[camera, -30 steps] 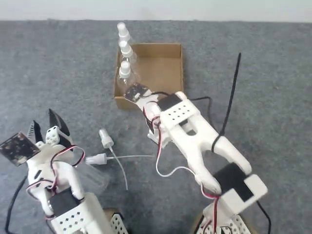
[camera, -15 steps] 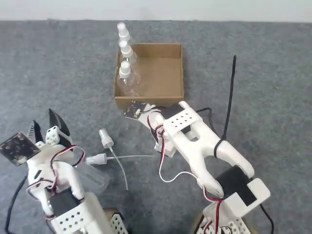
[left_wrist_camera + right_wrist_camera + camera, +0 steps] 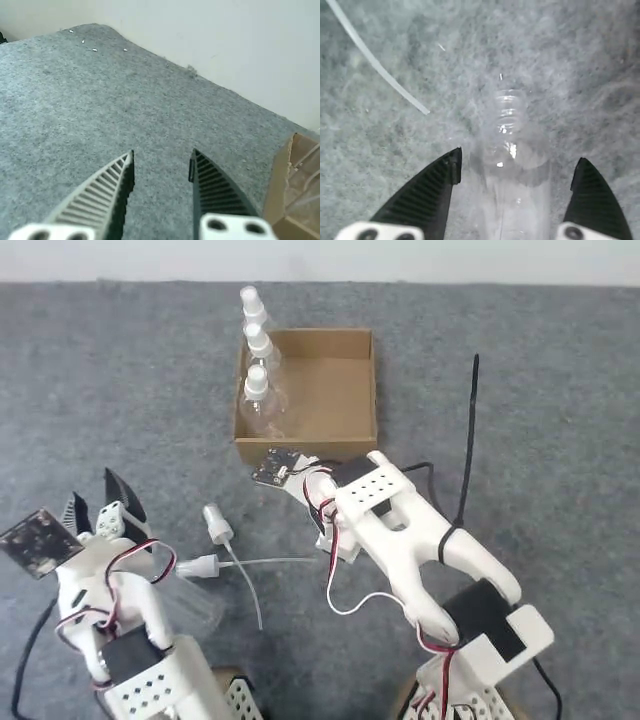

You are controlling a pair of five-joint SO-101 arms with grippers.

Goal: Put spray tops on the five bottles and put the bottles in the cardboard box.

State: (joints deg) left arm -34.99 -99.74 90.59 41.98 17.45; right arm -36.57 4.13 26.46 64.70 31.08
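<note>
The cardboard box (image 3: 330, 390) stands at the back with three spray-topped bottles (image 3: 258, 385) along its left wall. Under my right arm (image 3: 375, 495) lies a clear uncapped bottle (image 3: 512, 150), between the fingers of my open right gripper (image 3: 519, 157), which do not touch it. A loose spray top (image 3: 217, 523) with its tube rests on the carpet. Another spray top (image 3: 200, 565) lies at the neck of a clear bottle (image 3: 190, 602) beside my left arm; whether it is attached I cannot tell. My left gripper (image 3: 161, 162) hangs open over bare carpet at the front left (image 3: 92, 495).
Grey carpet covers the whole table. A thin white tube (image 3: 375, 65) lies near the uncapped bottle. A black cable (image 3: 470, 430) runs at the right of the right arm. The box's corner (image 3: 300, 190) appears beyond my left gripper, and a pale wall rises behind.
My right arm has drawn back from the box's front wall toward the near side. The left gripper shifted only slightly.
</note>
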